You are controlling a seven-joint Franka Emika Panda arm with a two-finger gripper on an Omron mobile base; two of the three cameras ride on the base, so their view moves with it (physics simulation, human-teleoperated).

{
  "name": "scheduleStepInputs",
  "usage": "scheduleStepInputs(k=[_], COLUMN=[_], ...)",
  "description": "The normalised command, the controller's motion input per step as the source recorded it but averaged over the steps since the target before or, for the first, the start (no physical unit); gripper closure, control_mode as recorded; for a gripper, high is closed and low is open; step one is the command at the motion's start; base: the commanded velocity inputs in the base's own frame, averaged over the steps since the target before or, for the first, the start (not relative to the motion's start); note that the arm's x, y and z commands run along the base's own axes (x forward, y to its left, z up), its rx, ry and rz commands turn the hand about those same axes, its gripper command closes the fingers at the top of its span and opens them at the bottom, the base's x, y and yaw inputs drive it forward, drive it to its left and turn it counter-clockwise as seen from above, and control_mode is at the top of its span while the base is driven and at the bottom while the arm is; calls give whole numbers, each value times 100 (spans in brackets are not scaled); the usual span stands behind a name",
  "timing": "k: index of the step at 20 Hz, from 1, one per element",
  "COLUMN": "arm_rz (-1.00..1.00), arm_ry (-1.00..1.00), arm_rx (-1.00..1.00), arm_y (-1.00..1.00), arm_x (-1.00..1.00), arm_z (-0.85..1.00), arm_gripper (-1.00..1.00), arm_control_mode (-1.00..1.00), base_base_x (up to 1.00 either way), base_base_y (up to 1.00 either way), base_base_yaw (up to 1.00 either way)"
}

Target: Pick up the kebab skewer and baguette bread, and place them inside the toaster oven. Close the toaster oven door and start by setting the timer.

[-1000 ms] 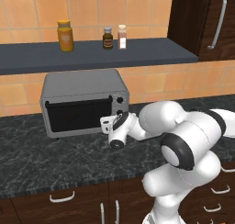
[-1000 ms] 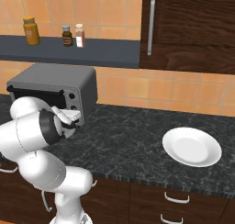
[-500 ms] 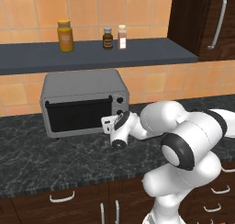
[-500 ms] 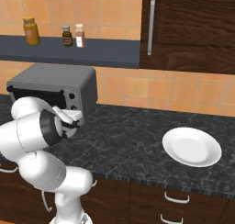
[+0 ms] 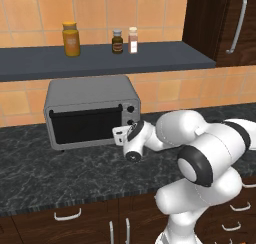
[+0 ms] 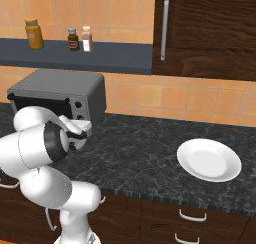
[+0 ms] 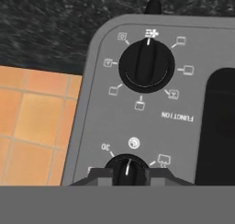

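Over the last second the arm has shifted slightly at the toaster oven (image 5: 90,113), and its fingers have drawn in. The end effector (image 7: 127,172) now pinches the timer knob (image 7: 126,168), fingertips (image 7: 100,175) at its 9 and 3 o'clock, so setting the timer looks imminent. The toaster oven door (image 5: 86,125) is shut, its dark glass hiding the inside. The grey box sits on the tabletop (image 6: 150,148), with the function knob (image 7: 147,65) pointing to 6 o'clock.
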Motion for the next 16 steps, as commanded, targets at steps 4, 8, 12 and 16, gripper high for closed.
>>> scheduleStepInputs(k=[4, 8, 12, 16], arm_rz=[0, 0, 0, 0], arm_ry=[0, 0, 0, 0], arm_rx=[0, 5, 17, 21], arm_y=[-16, -14, -14, -16], arm_x=[11, 7, 6, 9], arm_z=[0, 0, 0, 0], arm_gripper=[100, 100, 100, 100], arm_control_mode=[-100, -100, -100, -100], base_base_x=[0, 0, 0, 0], base_base_y=[0, 0, 0, 0], base_base_yaw=[0, 0, 0, 0])
